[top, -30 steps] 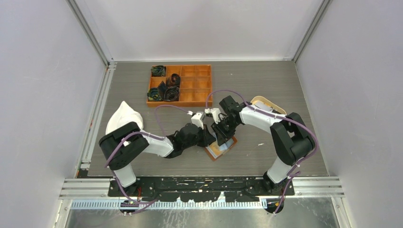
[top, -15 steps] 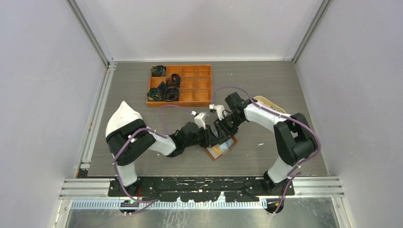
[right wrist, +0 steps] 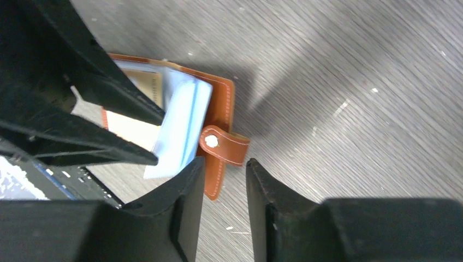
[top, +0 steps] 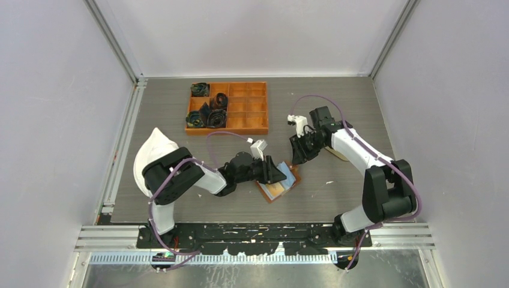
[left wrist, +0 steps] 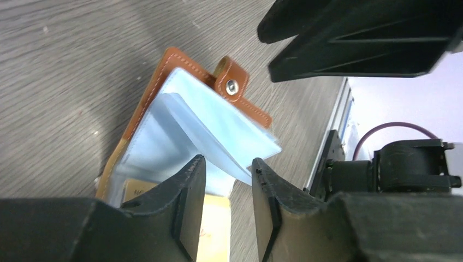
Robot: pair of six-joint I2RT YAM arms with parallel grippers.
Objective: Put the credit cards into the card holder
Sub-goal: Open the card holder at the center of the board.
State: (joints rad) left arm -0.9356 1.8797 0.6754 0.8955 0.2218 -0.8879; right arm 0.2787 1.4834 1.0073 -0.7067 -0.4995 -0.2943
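The card holder lies open on the table near the front middle. It is brown leather with a snap tab and light blue leaves. A beige card sits in an inner slot. My left gripper hovers low over the leaves, its jaws a little apart, with a leaf corner just beyond the tips. My right gripper is open and empty, above bare table beside the snap tab. No loose credit cards are in view.
An orange compartmented box with dark rolled items stands at the back. A white object lies behind the left arm's base. A sliver of beige tray shows under the right forearm.
My right gripper has pulled back from the card holder toward the back right. My left gripper has moved right over the open leaves.
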